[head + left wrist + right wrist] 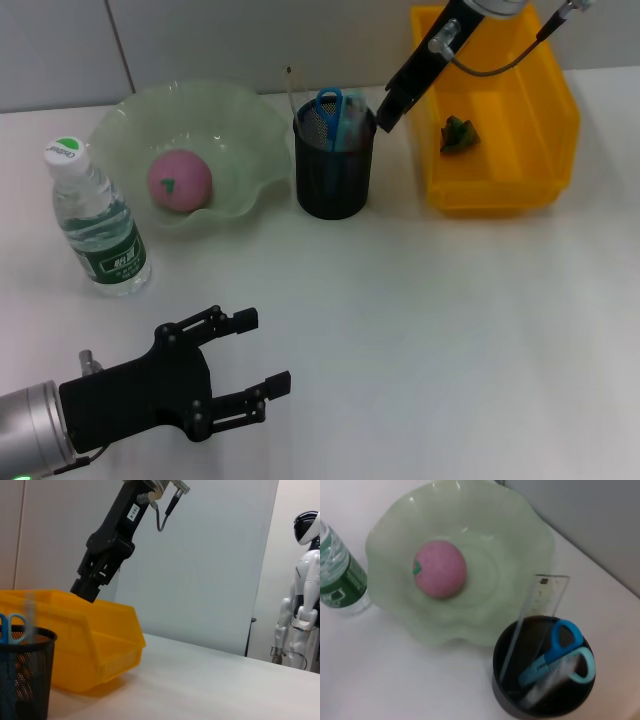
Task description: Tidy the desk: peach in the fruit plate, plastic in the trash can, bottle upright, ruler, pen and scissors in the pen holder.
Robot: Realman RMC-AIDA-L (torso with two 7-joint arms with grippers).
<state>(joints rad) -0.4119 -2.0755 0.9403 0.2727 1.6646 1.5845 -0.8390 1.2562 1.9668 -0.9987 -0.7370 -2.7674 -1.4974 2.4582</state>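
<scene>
The pink peach [180, 180] [440, 569] lies in the pale green fruit plate [245, 115] [520, 535]. The bottle [100, 222] [337, 575] stands upright to the plate's left. The black mesh pen holder [333, 190] [507, 700] [22, 680] holds the blue scissors [330, 105] [560, 645] and the clear ruler [537, 602]. A pale slim thing drops in beside the scissors; I cannot tell if it is the pen. Green plastic [458, 133] lies in the yellow trash can [500, 195] [100, 640]. My right gripper [384, 114] [86, 588] hangs slightly open just above the holder's right rim. My left gripper [252, 352] rests open near the front left.
The table's back edge meets a grey wall behind the plate and bin. A white humanoid robot [305, 595] stands far off beyond the table's right end.
</scene>
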